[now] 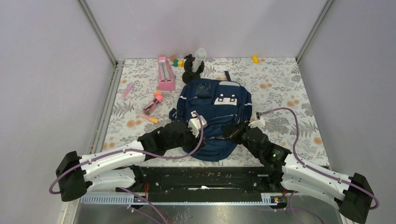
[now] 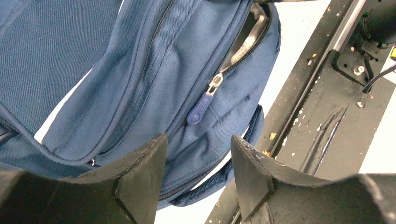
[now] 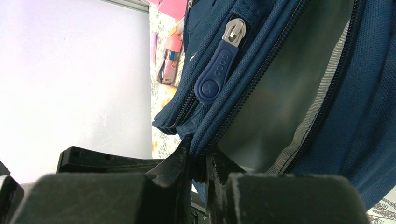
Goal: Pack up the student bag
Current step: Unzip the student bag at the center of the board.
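Grey walls enclose a flower-patterned surface (image 1: 289,93). At its far left lie a pink case (image 1: 166,73) and, nearer, a few pens (image 1: 153,105). The left fingers (image 1: 195,126) hover spread apart over the near left part of the student bag (image 1: 215,100), holding nothing; a blue zip pull (image 2: 200,108) shows just beyond the gap between them. The navy bag lies flat at the middle of the surface, its main zip partly open onto grey lining. The right fingers (image 1: 231,131) are pinched tight on the bag's fabric edge beside that open zip, just below a rubber tab marked GOOD (image 3: 217,70). A small yellow block (image 1: 255,59) sits at the back right.
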`<control>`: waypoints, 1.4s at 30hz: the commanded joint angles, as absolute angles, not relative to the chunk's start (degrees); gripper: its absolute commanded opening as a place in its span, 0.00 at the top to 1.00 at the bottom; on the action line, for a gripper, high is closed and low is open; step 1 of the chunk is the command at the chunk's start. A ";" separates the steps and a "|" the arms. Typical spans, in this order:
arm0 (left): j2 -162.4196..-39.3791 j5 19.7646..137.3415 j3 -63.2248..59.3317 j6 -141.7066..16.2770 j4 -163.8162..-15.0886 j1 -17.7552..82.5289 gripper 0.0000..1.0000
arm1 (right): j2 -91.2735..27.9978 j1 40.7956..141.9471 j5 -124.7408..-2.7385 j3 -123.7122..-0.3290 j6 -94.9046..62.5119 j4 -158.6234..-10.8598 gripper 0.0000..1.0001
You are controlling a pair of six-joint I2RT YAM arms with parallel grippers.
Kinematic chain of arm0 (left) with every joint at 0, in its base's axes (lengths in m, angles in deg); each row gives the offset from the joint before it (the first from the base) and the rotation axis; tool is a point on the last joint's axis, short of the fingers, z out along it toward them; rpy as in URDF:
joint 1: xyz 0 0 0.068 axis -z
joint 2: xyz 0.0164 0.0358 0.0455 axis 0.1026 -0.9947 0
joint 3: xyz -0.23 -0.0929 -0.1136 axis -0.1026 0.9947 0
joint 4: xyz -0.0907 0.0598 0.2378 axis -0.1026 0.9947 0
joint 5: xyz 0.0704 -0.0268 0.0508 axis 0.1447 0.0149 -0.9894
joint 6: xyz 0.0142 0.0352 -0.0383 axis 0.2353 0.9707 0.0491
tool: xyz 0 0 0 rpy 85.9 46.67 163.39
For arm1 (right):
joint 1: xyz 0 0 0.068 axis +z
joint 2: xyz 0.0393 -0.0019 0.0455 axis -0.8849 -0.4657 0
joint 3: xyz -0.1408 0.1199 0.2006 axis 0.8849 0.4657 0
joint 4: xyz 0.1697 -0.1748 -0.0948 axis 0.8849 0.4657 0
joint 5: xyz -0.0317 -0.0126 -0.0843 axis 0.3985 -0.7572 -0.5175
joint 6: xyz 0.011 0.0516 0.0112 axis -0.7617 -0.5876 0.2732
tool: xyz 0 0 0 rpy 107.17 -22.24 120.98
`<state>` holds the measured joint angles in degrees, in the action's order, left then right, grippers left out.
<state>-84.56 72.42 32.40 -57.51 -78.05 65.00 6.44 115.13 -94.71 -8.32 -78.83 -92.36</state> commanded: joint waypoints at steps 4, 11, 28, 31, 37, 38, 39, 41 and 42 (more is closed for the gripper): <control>-88.90 68.40 29.58 -57.60 -85.29 66.48 0.45 | 8.84 114.80 -99.42 -8.46 -79.59 -96.67 1.00; -92.78 61.11 27.74 -55.49 -86.36 68.17 0.54 | 10.05 114.80 -99.73 -7.82 -79.69 -96.59 1.00; -93.29 57.74 28.82 -55.47 -91.14 69.90 0.59 | 8.28 114.80 -98.38 -7.72 -80.75 -97.63 1.00; -93.86 58.69 29.37 -54.63 -91.56 70.74 0.59 | 7.97 114.80 -98.20 -7.88 -80.75 -97.71 1.00; -94.47 55.09 30.27 -53.14 -92.41 73.21 0.56 | 8.00 114.80 -98.34 -7.96 -80.84 -97.77 1.00; -94.61 54.11 30.42 -52.81 -92.62 73.74 0.56 | 7.90 114.80 -98.36 -8.01 -80.77 -97.81 1.00; -94.95 52.72 30.43 -52.50 -92.69 74.34 0.55 | 7.87 114.80 -98.30 -8.15 -80.75 -97.76 1.00; -95.96 49.31 30.21 -51.97 -92.70 75.29 0.55 | 7.79 114.80 -98.30 -8.17 -80.75 -97.82 1.00; -96.59 47.70 29.99 -51.67 -92.57 75.70 0.55 | 7.78 114.80 -98.29 -8.18 -80.74 -97.82 1.00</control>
<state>-94.97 54.98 30.48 -53.64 -89.11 74.16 7.69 115.13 -94.82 -6.75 -80.23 -93.30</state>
